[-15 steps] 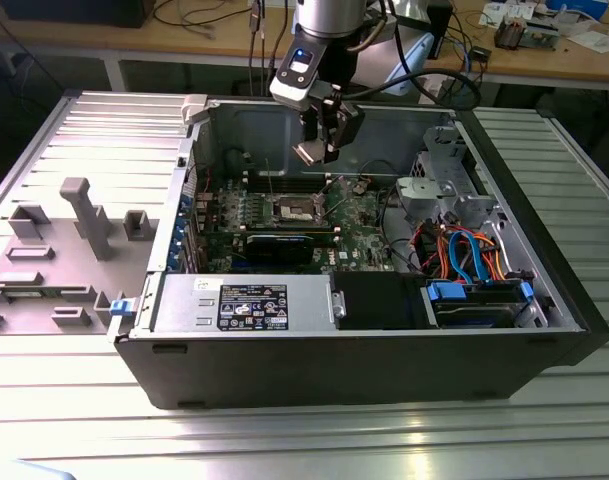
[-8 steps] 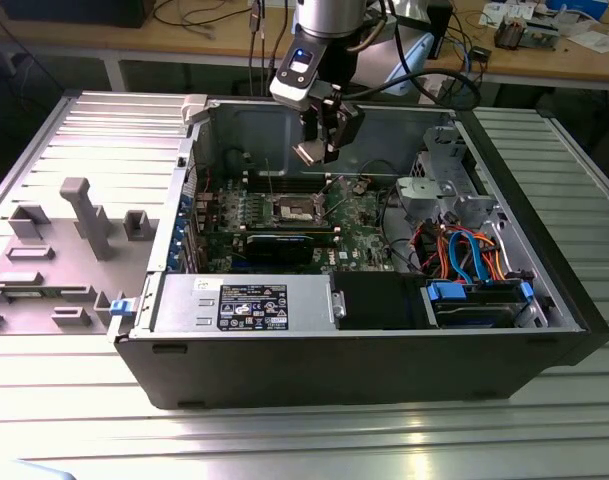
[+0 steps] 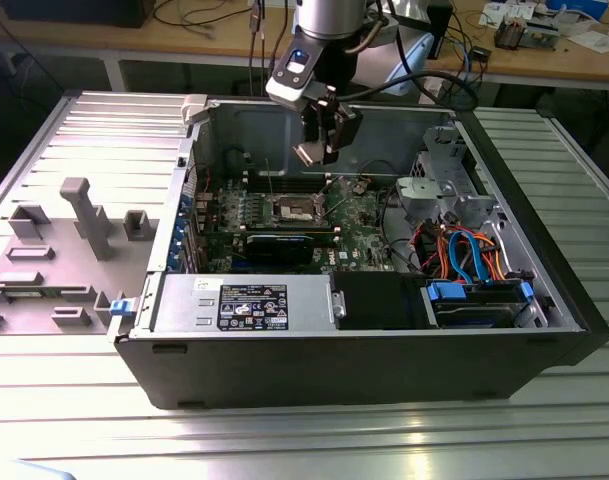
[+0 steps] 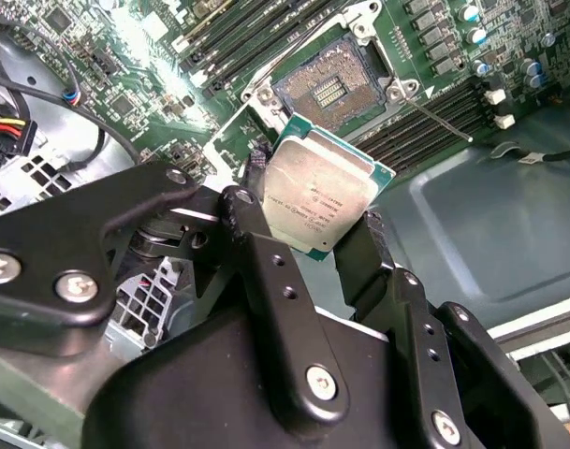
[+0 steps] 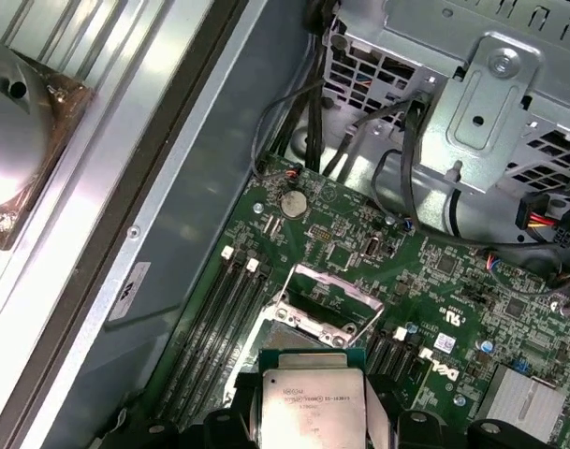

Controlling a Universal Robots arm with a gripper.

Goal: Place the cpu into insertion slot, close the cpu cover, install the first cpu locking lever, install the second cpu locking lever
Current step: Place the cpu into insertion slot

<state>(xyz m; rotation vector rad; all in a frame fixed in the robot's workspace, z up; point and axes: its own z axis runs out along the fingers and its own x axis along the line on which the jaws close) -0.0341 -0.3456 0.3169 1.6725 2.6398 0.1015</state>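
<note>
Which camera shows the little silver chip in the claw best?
The second wrist view: the cpu sits large and nearly whole, pinched in the claw. The first wrist view cuts part of it off; the exterior view shows it small, above the open case.

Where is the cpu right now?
In the second wrist view, the cpu sits clamped in the claw, held above the empty insertion slot, not touching it.

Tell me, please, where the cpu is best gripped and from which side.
Probably by two opposite thin edges, as the gripper holds the cpu now. It is a flat square plate, so fingers closing in from either side leave its metal top and its underside untouched, and the underside is free to face the insertion slot.
</note>
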